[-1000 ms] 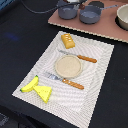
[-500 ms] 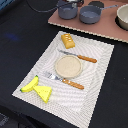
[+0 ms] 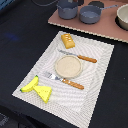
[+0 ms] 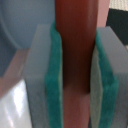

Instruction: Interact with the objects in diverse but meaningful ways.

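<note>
Wrist view, jaws clamped on brown sausage [image 4: 76, 60], exterior view, two grey saucepans [image 3: 66, 8] apparently empty, plate [image 3: 68, 66] bare

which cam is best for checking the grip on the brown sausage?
Wrist view: the brown sausage fills the frame, clamped between the gripper's green pads. The exterior view doesn't show the grip, mostly the saucepans and the placemat setting.

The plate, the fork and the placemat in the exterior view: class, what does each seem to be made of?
Plate: probably plastic, being matte beige with a uniform, dull surface.
Fork: a pale grey head that looks like metal or silver-coloured plastic, and an orange-brown handle that could be wood or plastic; the picture is too small to tell.
Placemat: seemingly woven fabric or vinyl, since it lies flat and shows fine pale stripes.
</note>
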Robot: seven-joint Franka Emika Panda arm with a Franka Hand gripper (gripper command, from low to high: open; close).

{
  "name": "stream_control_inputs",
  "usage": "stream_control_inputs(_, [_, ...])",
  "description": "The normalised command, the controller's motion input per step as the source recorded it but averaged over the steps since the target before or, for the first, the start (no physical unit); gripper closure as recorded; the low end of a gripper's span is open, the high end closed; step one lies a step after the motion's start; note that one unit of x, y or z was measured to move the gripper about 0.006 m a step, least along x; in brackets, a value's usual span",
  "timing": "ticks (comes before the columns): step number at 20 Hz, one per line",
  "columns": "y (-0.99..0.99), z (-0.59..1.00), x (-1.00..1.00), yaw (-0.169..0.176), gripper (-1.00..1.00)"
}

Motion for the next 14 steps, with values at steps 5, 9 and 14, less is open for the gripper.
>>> stream_control_inputs(5, [0.23,0.00,-0.06,-0.012,1.00])
stream_control_inputs(9, [0.24,-0.07,-0.11,0.000,1.00])
stream_control_inputs(14, [0.17,-0.29,-0.30,0.000,1.00])
